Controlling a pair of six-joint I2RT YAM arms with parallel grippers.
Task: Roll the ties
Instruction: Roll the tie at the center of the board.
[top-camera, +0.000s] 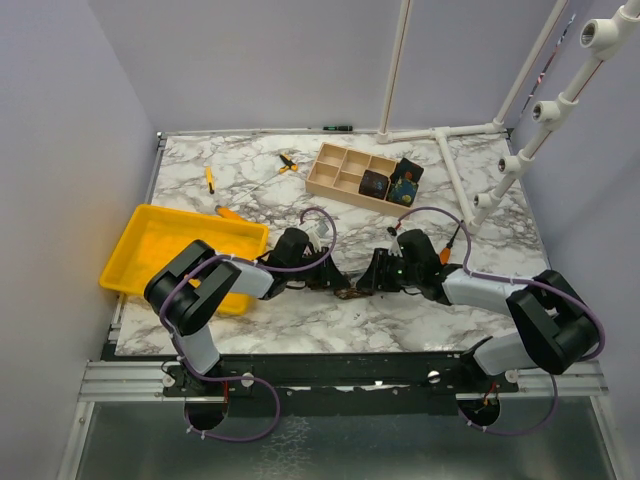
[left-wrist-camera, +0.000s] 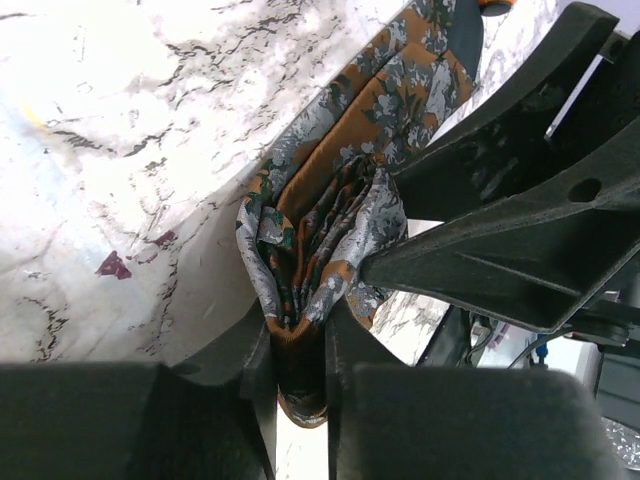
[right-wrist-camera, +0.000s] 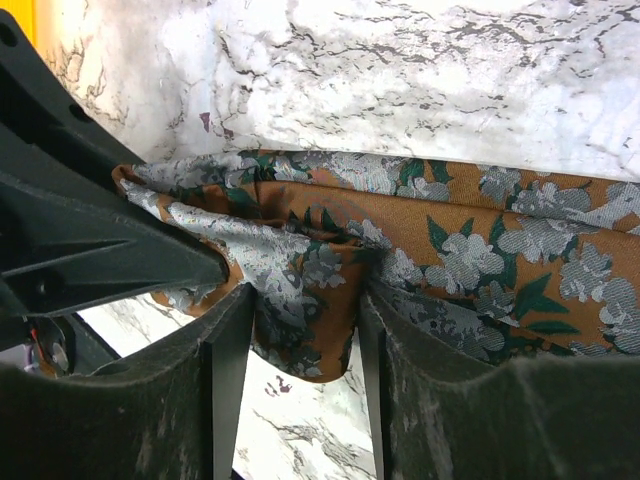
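Observation:
A rust-brown tie with grey and green flowers (top-camera: 347, 286) lies on the marble table between my two grippers. My left gripper (top-camera: 322, 278) is shut on a bunched, folded end of it; the left wrist view shows the folds (left-wrist-camera: 330, 230) pinched in the narrow gap of the left gripper (left-wrist-camera: 298, 350). My right gripper (top-camera: 378, 280) is opening around the same tie close beside it. In the right wrist view the strip (right-wrist-camera: 470, 240) runs off to the right, and a fold hangs in the right gripper (right-wrist-camera: 300, 330), between the parted fingers. Three dark rolled ties (top-camera: 373, 183) (top-camera: 404, 185) sit in the wooden box (top-camera: 330, 165).
A yellow tray (top-camera: 150, 240) stands at the left. Orange-handled screwdrivers (top-camera: 210, 178) (top-camera: 288, 162) (top-camera: 232, 212) lie behind it. A white pipe frame (top-camera: 455, 170) rises at the back right. The two grippers' fingers nearly touch each other.

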